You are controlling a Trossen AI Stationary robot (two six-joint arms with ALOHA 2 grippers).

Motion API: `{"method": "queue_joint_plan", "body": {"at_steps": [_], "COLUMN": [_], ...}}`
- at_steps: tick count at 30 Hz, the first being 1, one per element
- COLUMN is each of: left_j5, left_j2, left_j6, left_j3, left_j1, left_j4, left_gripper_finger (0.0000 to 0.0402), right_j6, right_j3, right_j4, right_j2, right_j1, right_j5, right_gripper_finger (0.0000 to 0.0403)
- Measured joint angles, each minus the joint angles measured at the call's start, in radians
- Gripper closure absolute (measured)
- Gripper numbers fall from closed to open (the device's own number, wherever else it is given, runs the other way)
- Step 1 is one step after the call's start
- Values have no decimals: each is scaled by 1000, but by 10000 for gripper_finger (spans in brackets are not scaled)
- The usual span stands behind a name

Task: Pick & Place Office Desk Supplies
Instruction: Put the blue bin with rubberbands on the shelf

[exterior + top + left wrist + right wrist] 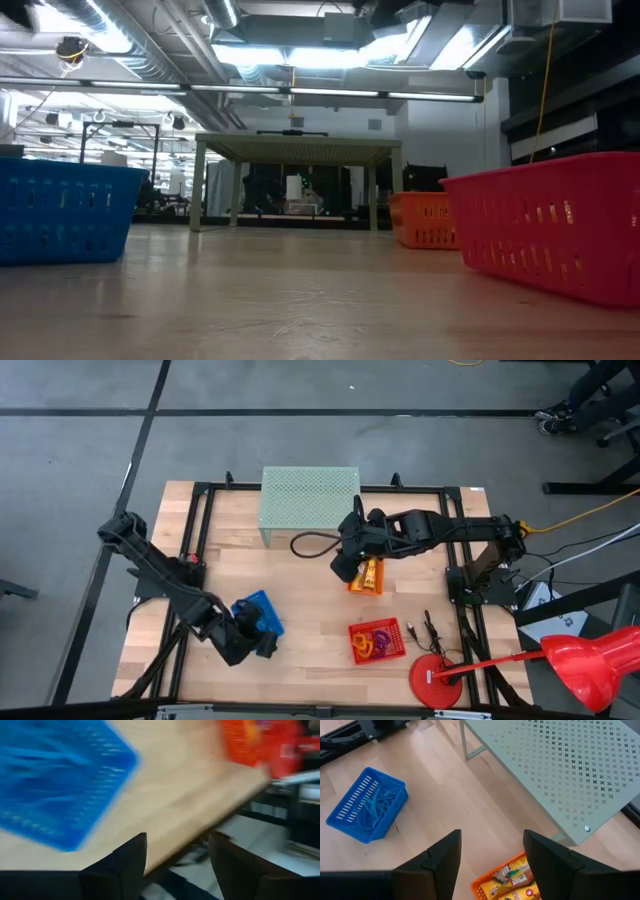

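Three small baskets stand on the table. The blue basket (260,612) (367,805) holds thin blue loops (372,810). The orange basket (366,576) (512,880) holds yellow-and-white blocky pieces (515,872). The red basket (377,641) holds purple and orange loops (372,644). My left gripper (264,645) (177,837) is open beside the blue basket's near side, close to the table's near edge. My right gripper (345,567) (492,835) is open and hovers over the orange basket's left end.
The pale green perforated stand (310,500) (560,770) stands at the far edge, with a black cable loop (314,544) in front of it. The red lamp's round base (436,680) sits at the near right corner, with small black items (420,630) beside the red basket.
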Motion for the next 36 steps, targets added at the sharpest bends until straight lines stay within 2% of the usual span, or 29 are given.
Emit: {"method": "queue_joint_plan", "body": {"at_steps": [2, 4, 8, 10, 13, 18, 21, 25, 27, 29, 31, 33, 36], "left_j5": [3, 21, 10, 8, 48, 30, 49, 78, 35, -81, -151, -167, -135], "left_j2": [0, 0, 1, 1, 1, 1, 1, 1, 1, 1, 4, 9, 28], "left_j6": [-8, -79, -379, -450, -452, -413, -348, -380, -371, -333, -284, -320, -430], "left_j3": [2, 1, 1, -1, -1, -1, -1, -1, -1, -1, -1, 1, 1], "left_j1": [1, 0, -42, -61, -42, -11, -11, -6, -6, -6, -6, 4, 23], "left_j4": [29, 5, -148, -224, -248, -283, -272, -264, -205, -115, -16, 22, 17], "left_gripper_finger": [194, 194, 194, 194, 194, 194, 194, 194, 194, 194, 194, 194, 194], "right_j6": [0, 0, 7, 22, 47, 80, 73, 20, -30, -85, -144, -197, -263], "right_j3": [0, 0, 0, 0, 0, 0, 0, 0, 0, 0, 0, 0, 0], "right_j4": [1, 1, 0, 0, 0, 0, 0, 3, 6, 10, 10, 10, 11], "right_j2": [0, 0, 0, 0, 0, 0, 0, 0, 0, 0, 0, 0, 0], "right_j1": [-8, -16, -29, -32, -39, -61, -77, -103, -118, -131, -143, -150, -158], "right_j5": [0, 0, -10, -11, -19, -57, -83, -109, -128, -157, -187, -199, -217], "right_gripper_finger": [186, 186, 186, 186, 186, 186, 186, 186, 186, 186, 186, 186, 186]}}
